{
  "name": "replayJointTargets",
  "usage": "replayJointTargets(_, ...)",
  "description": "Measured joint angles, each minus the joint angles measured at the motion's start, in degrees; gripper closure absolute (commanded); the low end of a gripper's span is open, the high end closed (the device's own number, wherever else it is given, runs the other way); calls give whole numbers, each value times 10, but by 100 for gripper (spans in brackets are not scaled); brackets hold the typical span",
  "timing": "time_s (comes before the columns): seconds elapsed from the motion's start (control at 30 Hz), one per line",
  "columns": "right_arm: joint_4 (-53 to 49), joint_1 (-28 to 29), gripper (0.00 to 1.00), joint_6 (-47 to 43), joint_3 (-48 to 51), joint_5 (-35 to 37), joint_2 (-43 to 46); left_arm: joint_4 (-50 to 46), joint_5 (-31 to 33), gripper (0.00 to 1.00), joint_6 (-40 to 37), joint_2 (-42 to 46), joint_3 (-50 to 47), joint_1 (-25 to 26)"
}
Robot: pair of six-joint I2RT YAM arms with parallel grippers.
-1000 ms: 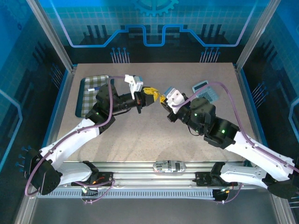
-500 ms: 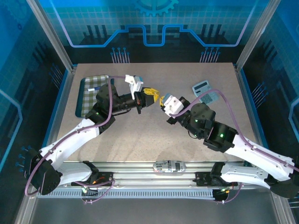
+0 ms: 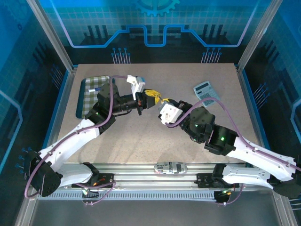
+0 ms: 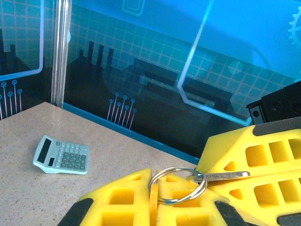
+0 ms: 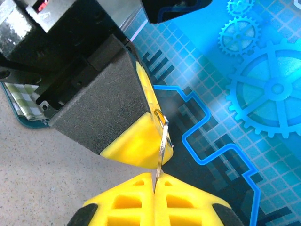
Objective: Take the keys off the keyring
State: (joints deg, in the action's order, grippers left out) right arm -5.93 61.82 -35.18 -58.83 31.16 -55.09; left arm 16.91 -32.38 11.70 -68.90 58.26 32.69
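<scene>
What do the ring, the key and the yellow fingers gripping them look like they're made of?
Keyring: thin bright wire loop with sharp glints, likely polished steel.
Key: flat, duller grey with a soft sheen, probably metal.
Yellow fingers: matte, with moulded square pockets, so apparently plastic or firm rubber; the look leaves it open which.

Pinches the silver keyring (image 4: 178, 170) in the left gripper's (image 4: 154, 207) closed yellow fingers at bottom. Clamps the key (image 4: 225, 176), threaded on that ring, in the right gripper (image 4: 209, 175) at right. Has a pale calculator (image 4: 62, 156) lying on the table (image 4: 28, 188), well left.
</scene>
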Motion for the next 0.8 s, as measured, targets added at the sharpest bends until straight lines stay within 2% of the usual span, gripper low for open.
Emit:
replayJointTargets(0.43, -16, 0, 100, -57, -16, -5, -12, -37, -7, 100, -3, 0, 18, -3)
replayJointTargets(0.8, -43, 0, 100, -85, -45, -6, -41, -103, -4, 100, -46, 2, 34, -4)
